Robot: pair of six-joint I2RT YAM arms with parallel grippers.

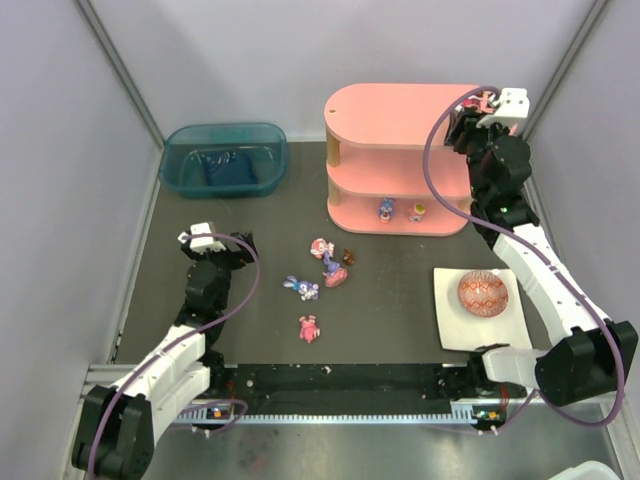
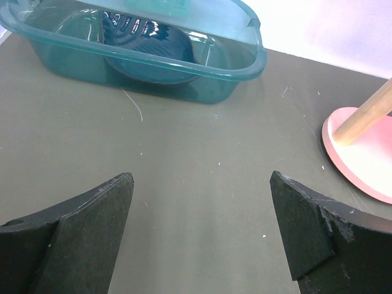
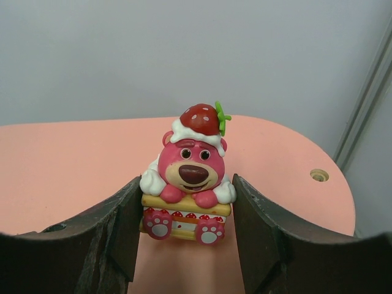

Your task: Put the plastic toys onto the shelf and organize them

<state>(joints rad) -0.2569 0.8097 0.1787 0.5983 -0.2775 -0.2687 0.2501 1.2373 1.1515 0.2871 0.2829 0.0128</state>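
Observation:
My right gripper (image 3: pixel 187 214) is shut on a pink bear figurine (image 3: pixel 190 177) with a strawberry cap, sitting on a cake slice. It holds the bear at the right end of the top board (image 3: pixel 73 165) of the pink shelf (image 1: pixel 390 110); I cannot tell whether the bear touches the board. Two small toys (image 1: pixel 386 208) (image 1: pixel 418 211) stand on the lowest tier. Several figurines lie on the dark mat: a pink-white one (image 1: pixel 322 247), a purple one (image 1: pixel 335 270), a purple-blue bunny (image 1: pixel 301 288) and a pink one (image 1: pixel 309 328). My left gripper (image 2: pixel 202 208) is open and empty over bare mat.
A teal translucent bin (image 1: pixel 223 158) stands at the back left, just ahead of my left gripper (image 1: pixel 200 238). A patterned red-orange bowl (image 1: pixel 483 293) sits on a white plate (image 1: pixel 470 335) at the right. The shelf's lowest board (image 2: pixel 367 153) and a wooden post (image 2: pixel 367 113) show at the right.

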